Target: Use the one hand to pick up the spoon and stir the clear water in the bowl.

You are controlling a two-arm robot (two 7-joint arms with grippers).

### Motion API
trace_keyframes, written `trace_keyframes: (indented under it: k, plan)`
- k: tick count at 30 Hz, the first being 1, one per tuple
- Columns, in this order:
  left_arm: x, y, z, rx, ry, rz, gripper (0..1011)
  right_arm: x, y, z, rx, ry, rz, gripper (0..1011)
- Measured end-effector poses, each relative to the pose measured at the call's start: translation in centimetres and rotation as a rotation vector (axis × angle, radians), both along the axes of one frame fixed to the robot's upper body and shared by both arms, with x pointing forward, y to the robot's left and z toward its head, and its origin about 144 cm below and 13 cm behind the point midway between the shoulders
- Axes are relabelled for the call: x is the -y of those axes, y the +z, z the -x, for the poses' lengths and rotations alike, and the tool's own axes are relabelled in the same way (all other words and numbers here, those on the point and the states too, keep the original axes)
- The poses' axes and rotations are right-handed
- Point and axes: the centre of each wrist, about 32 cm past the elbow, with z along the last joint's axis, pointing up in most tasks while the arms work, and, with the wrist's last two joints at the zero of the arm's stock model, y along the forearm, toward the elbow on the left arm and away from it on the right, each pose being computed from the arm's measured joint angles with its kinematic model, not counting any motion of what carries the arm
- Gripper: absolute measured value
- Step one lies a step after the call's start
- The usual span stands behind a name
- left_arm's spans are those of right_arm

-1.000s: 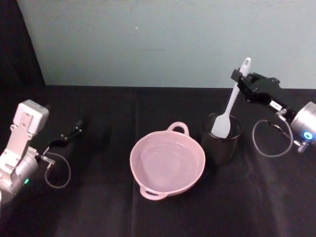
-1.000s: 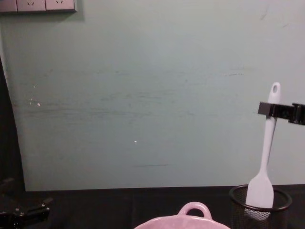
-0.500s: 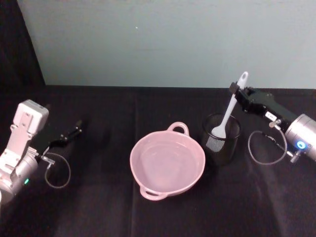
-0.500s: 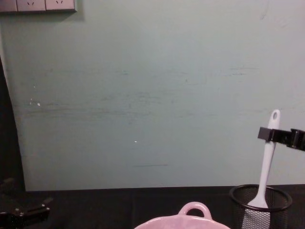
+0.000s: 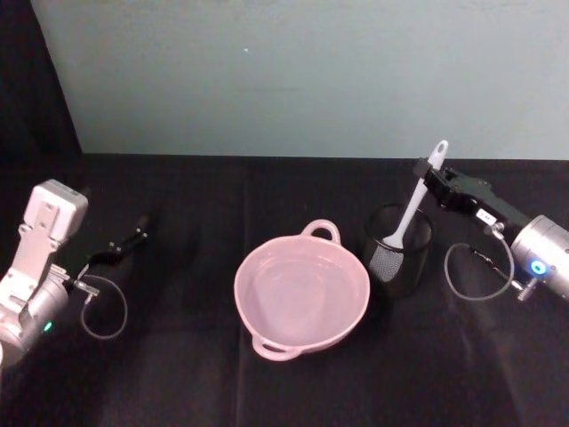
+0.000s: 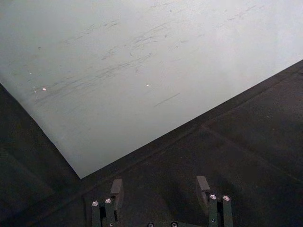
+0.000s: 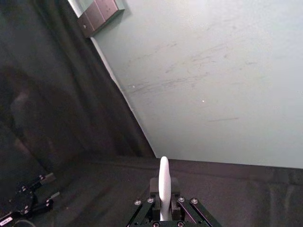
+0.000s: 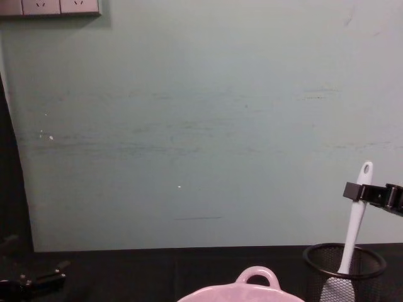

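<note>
The white spoon point(image 5: 411, 206) stands blade-down inside the black wire-mesh cup point(image 5: 397, 250), its handle leaning up to the right. My right gripper point(image 5: 427, 171) is shut on the handle just below its holed end; the chest view shows the spoon point(image 8: 354, 221) with that gripper point(image 8: 356, 192) shut on it, and the right wrist view shows the handle tip point(image 7: 164, 182) between the jaws. The pale pink bowl point(image 5: 301, 291) holding clear water sits left of the cup, its loop handle toward the wall. My left gripper point(image 6: 159, 189) is open and parked at the table's left.
A black cloth covers the table point(image 5: 196, 374), and a pale green wall point(image 5: 293, 71) rises behind it. Sockets point(image 8: 50, 7) sit high on the wall at left. A cable loop point(image 5: 478, 267) hangs under the right wrist.
My right gripper has come down with the spoon, sinking the blade from the cup's rim deep into the mesh cup. The left arm has stayed put.
</note>
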Motion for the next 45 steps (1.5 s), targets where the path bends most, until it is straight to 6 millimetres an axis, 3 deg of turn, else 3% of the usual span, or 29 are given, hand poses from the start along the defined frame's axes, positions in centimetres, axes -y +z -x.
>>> trace_keyframes:
  k: [16, 34, 42, 45]
  plan:
    - [0.0, 0.0, 0.0, 0.0, 0.0, 0.0, 1005, -0.1, -1.0, -0.2, -0.028, -0.015, -0.038, 139]
    - [0.0, 0.0, 0.0, 0.0, 0.0, 0.0, 1005, 0.9, -2.1, 0.5, -0.069, -0.089, 0.003, 707]
    - [0.0, 0.0, 0.0, 0.0, 0.0, 0.0, 1005, 1.1, -0.4, 1.9, -0.036, -0.101, 0.126, 954]
    - [0.0, 0.0, 0.0, 0.0, 0.0, 0.0, 1005, 1.1, 0.5, 2.5, -0.015, -0.098, 0.201, 998]
